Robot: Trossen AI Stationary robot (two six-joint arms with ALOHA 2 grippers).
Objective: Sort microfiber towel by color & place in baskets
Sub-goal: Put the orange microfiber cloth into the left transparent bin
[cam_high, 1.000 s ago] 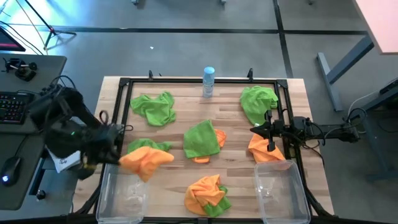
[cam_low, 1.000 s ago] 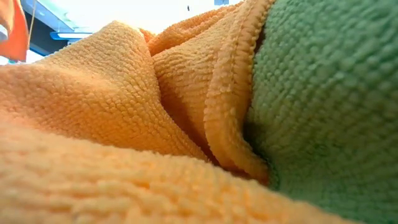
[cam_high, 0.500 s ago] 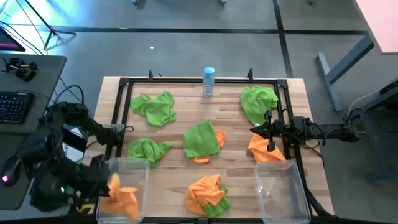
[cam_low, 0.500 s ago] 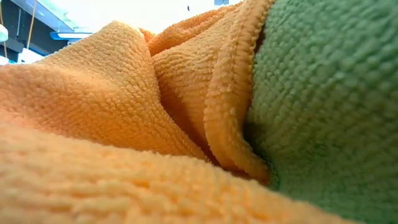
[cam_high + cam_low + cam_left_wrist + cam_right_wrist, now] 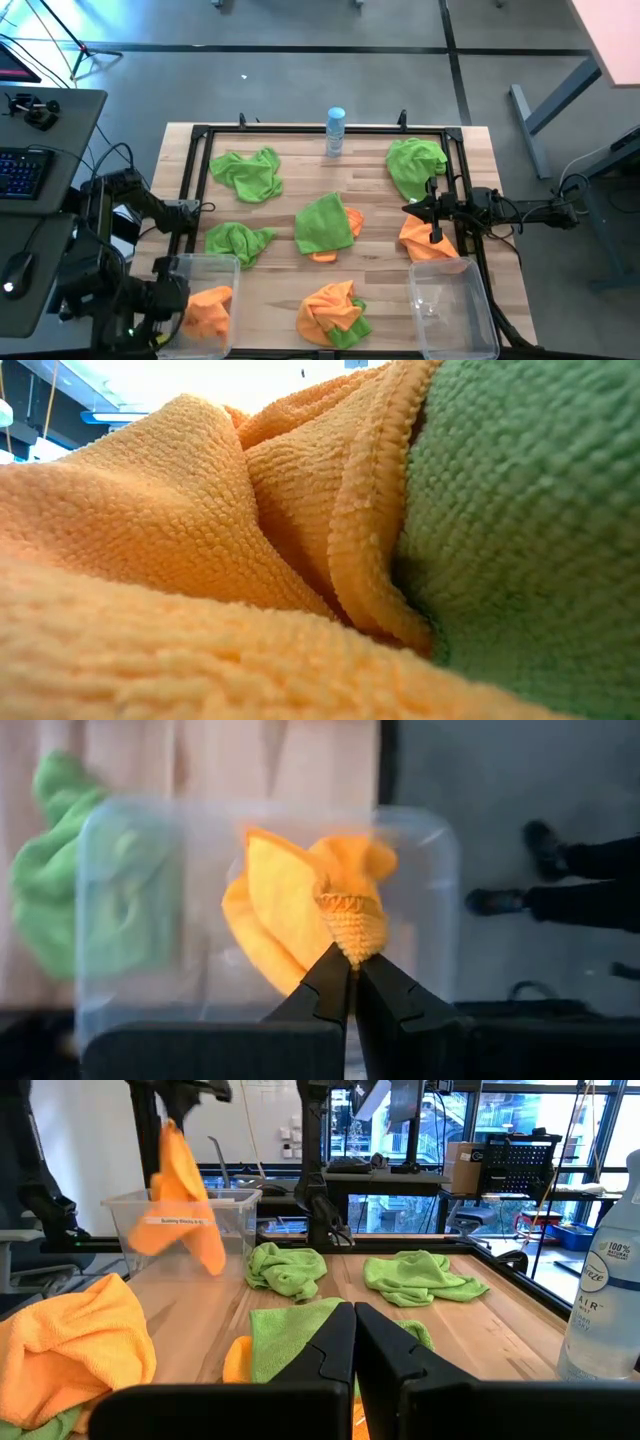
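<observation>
While piled cloths close, table unseen

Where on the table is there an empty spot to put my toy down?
Bare wood lies between the bottle and the middle green towel, and between the orange-green pile and the empty right basket. The left basket is crowded: the left claw holds an orange towel there.

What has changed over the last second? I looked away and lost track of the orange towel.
The left hand, shut on the orange towel, carried it from beside the green towel toward the table's near edge and now holds it over the left basket. It has not let go. The right hand, the other towels, the right basket and the bottle stayed put.
</observation>
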